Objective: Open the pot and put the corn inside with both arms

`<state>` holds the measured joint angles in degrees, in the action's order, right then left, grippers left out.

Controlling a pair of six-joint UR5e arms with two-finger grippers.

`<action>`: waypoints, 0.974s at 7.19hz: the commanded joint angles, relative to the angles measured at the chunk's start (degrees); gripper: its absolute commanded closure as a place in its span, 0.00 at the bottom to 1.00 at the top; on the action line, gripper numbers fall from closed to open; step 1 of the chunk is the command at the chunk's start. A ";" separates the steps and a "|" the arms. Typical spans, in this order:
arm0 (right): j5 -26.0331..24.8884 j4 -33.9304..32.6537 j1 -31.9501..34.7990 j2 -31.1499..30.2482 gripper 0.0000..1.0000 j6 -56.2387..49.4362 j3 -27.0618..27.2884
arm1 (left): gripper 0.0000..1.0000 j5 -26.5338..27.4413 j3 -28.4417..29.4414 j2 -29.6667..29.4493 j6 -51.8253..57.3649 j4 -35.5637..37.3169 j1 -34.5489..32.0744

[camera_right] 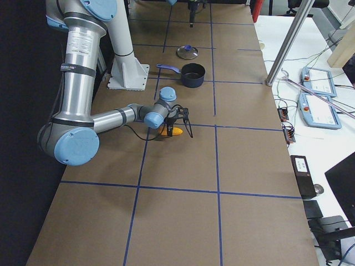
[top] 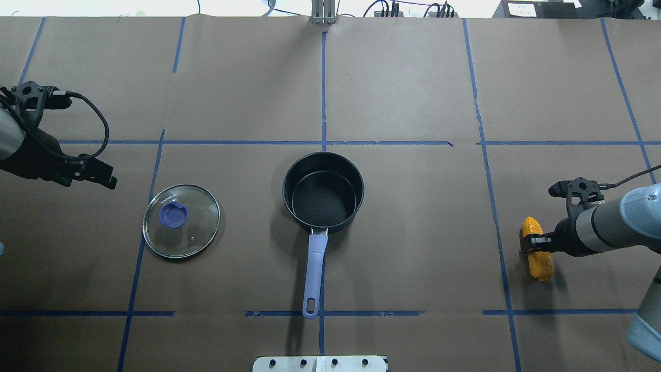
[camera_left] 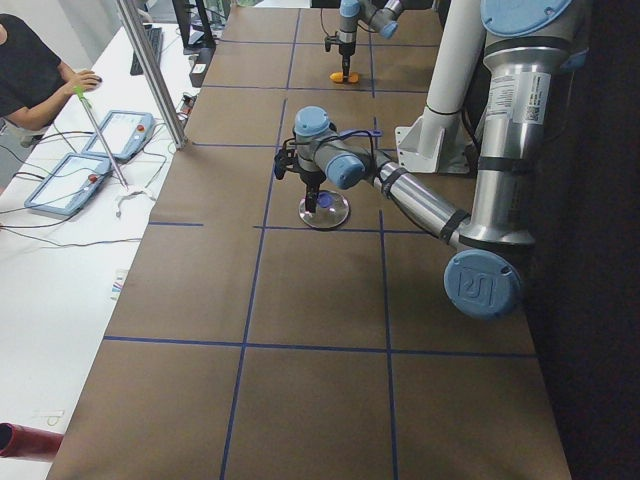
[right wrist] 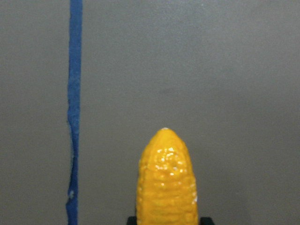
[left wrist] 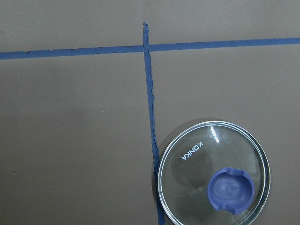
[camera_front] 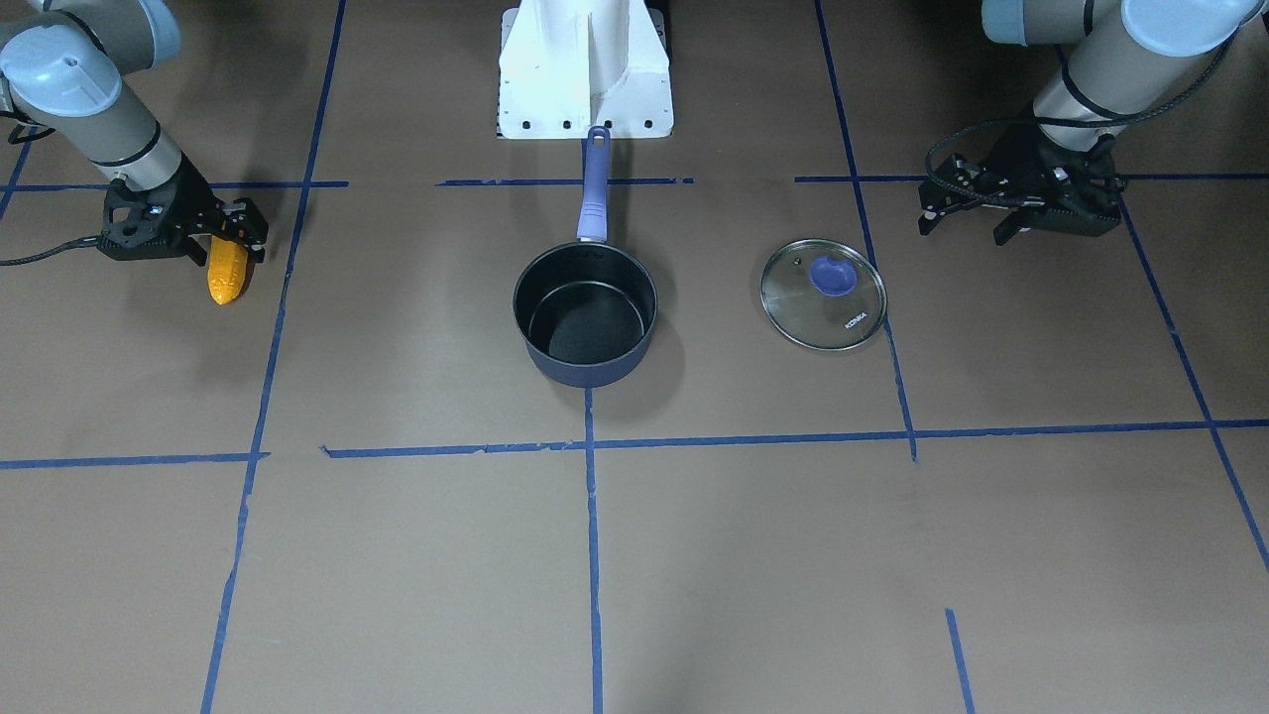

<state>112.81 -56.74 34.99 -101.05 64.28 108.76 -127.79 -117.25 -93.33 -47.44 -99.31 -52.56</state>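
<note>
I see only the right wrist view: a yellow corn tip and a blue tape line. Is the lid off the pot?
Observer: Yes. The glass lid lies flat on the table, apart from the pot, on the robot's left side of it.
Operator: Is anything inside the pot?
Observer: No. In the overhead view its black inside is bare.
Operator: Where is the left gripper?
Observer: The left gripper hangs beside the lid, farther to the robot's left, with its jaws open and nothing between them.

Glossy, ribbed plastic corn; a smooth, clear glass lid rimmed in shiny metal; matt brown paper.
</note>
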 commanded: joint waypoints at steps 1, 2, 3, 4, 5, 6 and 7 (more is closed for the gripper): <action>0.30 0.05 0.08 0.23 1.00 0.06 0.65 | 0.00 0.00 -0.17 -0.01 -0.02 0.00 0.00; 0.74 -1.00 0.00 0.67 1.00 0.15 4.84 | 0.00 0.00 -0.61 0.08 -0.02 0.00 -0.09; 0.66 -5.27 0.08 3.29 1.00 0.32 8.97 | 0.00 -0.09 -0.88 0.16 0.06 0.00 -0.70; 0.31 -13.49 -0.18 14.10 1.00 4.94 8.14 | 0.00 -0.09 -1.58 0.95 0.07 0.00 -0.79; 0.39 -22.45 -2.27 25.61 1.00 9.16 7.09 | 0.00 -0.09 -1.93 1.39 0.07 0.00 -0.79; 0.22 -28.54 -4.55 37.47 1.00 12.25 2.12 | 0.00 0.00 -1.93 1.40 0.07 0.00 -0.79; 0.04 -28.95 -5.27 43.94 1.00 16.63 -3.07 | 0.00 -0.09 -1.93 1.48 0.07 0.00 -0.88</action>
<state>113.05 -81.97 31.24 -67.52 76.01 111.22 -127.85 -119.11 -91.99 -47.37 -99.32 -53.36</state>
